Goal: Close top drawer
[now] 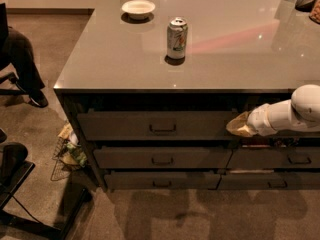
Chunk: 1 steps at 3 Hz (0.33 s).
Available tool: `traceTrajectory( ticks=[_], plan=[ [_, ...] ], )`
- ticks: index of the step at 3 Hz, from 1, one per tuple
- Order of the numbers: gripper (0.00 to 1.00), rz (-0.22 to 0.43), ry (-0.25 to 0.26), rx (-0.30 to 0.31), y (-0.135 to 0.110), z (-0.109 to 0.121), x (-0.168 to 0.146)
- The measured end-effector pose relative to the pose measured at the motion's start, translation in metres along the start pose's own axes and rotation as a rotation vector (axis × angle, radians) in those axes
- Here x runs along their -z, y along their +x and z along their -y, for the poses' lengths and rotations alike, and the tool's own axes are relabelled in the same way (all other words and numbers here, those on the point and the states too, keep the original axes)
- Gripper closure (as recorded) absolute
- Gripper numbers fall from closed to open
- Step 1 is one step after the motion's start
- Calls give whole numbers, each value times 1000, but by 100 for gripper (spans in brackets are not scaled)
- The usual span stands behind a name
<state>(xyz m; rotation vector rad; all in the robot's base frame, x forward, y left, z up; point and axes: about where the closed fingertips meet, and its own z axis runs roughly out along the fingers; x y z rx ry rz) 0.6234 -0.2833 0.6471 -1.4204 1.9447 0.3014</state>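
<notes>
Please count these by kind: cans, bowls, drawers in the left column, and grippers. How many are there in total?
Cans: 1, the can on the countertop.
Bowls: 1, the white bowl.
Left-column drawers: 3, the top drawer, the middle drawer, the bottom drawer.
Grippers: 1, the gripper at the right end of the top drawer's front.
Total: 6
</notes>
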Motion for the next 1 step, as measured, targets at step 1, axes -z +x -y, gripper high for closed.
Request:
traceTrajectory(
  ticks=[1],
  plan=[
    [100, 0, 0, 0, 0, 0, 0]
  ],
)
